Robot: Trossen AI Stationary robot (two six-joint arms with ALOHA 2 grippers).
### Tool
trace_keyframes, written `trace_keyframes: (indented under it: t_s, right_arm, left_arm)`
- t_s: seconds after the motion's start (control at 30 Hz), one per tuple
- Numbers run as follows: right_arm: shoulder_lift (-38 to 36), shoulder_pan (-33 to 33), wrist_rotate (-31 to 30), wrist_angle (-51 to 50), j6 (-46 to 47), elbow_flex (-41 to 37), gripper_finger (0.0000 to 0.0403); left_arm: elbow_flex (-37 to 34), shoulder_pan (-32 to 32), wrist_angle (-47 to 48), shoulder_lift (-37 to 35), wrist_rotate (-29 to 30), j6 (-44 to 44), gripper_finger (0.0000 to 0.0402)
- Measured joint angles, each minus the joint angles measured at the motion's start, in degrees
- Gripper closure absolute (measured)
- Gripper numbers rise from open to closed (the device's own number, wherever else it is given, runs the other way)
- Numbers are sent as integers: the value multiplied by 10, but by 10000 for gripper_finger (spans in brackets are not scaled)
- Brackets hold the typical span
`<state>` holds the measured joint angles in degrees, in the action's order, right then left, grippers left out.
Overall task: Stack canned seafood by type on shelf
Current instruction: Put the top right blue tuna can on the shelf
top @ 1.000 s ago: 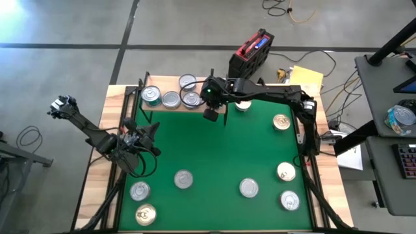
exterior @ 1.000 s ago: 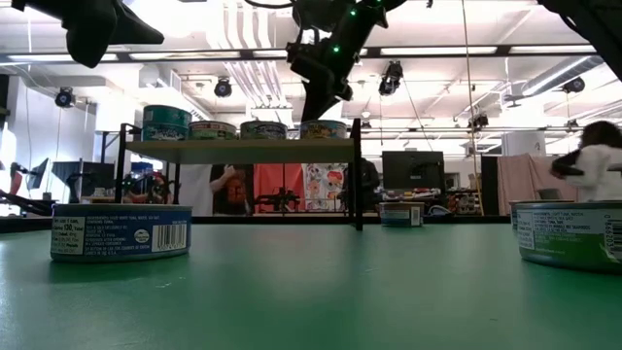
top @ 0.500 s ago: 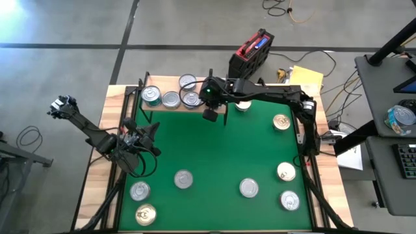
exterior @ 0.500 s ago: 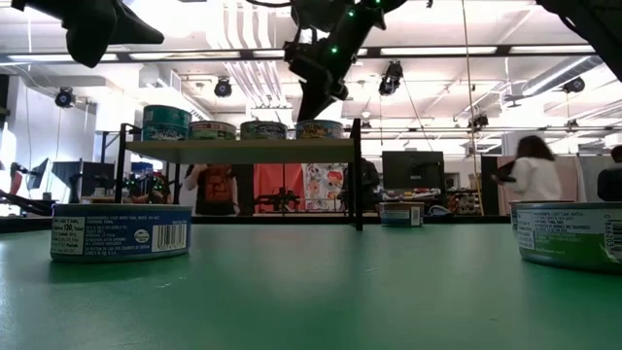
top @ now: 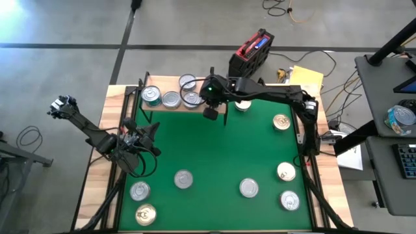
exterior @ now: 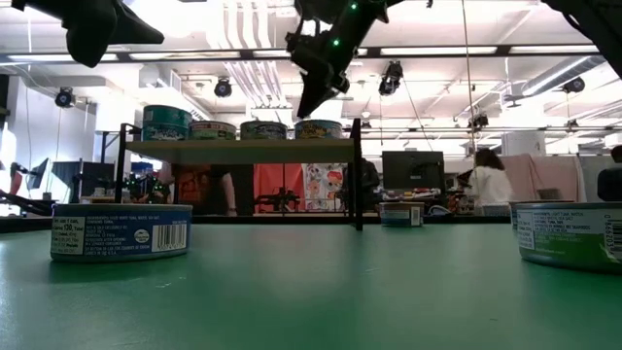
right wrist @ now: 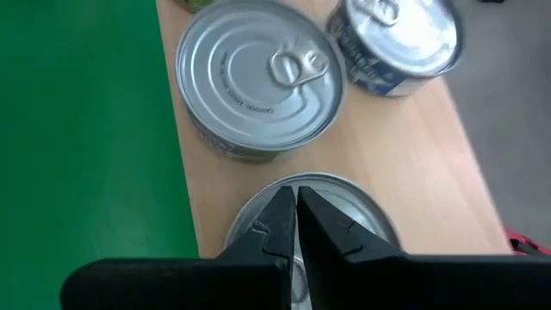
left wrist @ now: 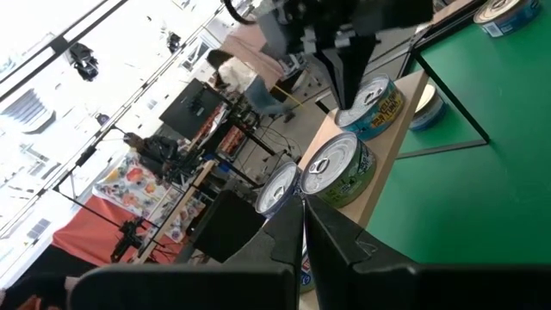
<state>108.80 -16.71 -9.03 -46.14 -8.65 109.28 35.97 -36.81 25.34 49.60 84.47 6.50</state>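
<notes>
Two black jointed arms w/ cables, green LED on right arm point(top: 260, 91), slim dark pincer tips.

Six tins point(exterior: 241, 129) on the shelf point(exterior: 238, 149), right claw point(exterior: 316, 94) just above the rightmost

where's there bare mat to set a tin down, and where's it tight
The middle of the green mat lies bare, bordered by the shelf, the left end effector and the lower tins. Crowded: the shelf top, where six tins sit, only the rightmost under the right end effector.
</notes>
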Motion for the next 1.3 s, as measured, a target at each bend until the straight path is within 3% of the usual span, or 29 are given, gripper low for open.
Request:
trace_keyframes:
  t_s: [0.33, 0.5, 0.77, 0.93, 1.07, 1.3]
  right_arm:
    - [-48, 11, -6, -56, 44, -3, 394]
    - [-97, 44, -98, -69, 75, -46, 394]
    - [-224, 68, -127, 47, 129, -225, 394]
    - [-293, 54, -171, 141, 226, -365, 394]
    - [-311, 32, -239, 138, 377, -447, 394]
    - [-301, -43, -230, 140, 459, -531, 394]
  left_arm:
    - [0, 1, -31, 0, -14, -2, 401]
    - [0, 0, -35, 0, -65, -18, 401]
    - [0, 0, -35, 0, -75, -43, 401]
    - [0, 0, -40, 5, -86, -54, 401]
    - [0, 0, -44, 18, -88, -56, 401]
    - [0, 0, -94, 31, -87, 7, 401]
